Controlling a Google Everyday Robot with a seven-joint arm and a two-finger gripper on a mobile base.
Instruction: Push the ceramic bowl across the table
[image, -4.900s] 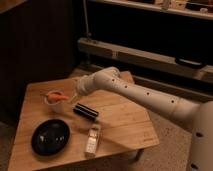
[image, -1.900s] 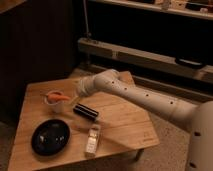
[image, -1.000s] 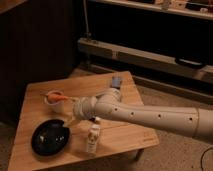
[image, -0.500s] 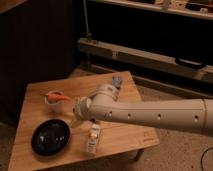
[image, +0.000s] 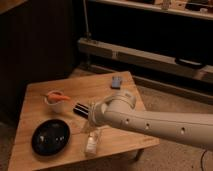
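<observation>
Camera view: arm (image: 150, 122) reaching in high over the tabletop (image: 35, 95), gripper (image: 92, 115) hanging just right of the ceramic bowl (image: 50, 136) and a little behind it, apart from the rim. Jaws open or closed? Cannot tell, the wrist hides them. The ceramic bowl sits near the tabletop's front-left corner, nothing touching it. Behind the bowl is a small white bowl (image: 55, 98) with orange pieces. Right of the bowl lies a pale bottle (image: 92, 142), close under the arm. Approach is the step in hand, I'd say. Next move calls for dropping beside the rim and shoving level, steering clear of that bottle.
</observation>
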